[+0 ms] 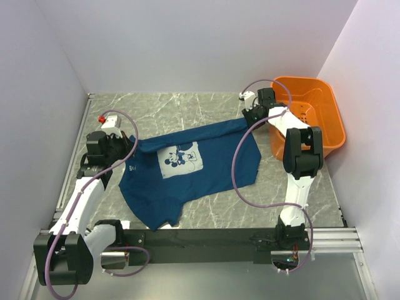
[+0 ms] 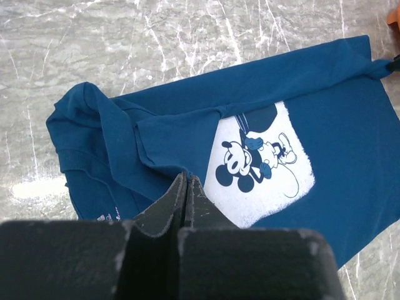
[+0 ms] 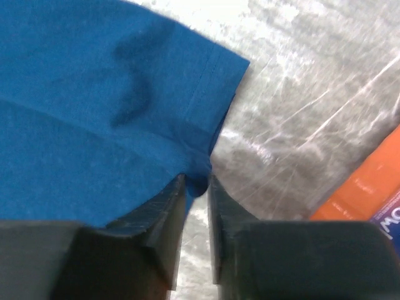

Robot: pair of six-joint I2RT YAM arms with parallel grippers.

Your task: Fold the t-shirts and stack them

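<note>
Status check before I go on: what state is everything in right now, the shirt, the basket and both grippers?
t-shirt: partly folded, print up, mostly flat, bunched at the end near the left arm.
left gripper: shut, tips at a fold of the t-shirt; whether it holds the cloth is unclear.
right gripper: jaws slightly apart, a corner of the t-shirt bunched between the tips.
orange basket: upright, nothing visible inside.

no whole word legible, tiny white neck print [image 2: 105,216] inside t-shirt [image 2: 350,125] collar at seven o'clock, unreadable, cut-off white letters on blue sticker [image 3: 389,220] on orange basket [image 3: 359,187] at four o'clock
</note>
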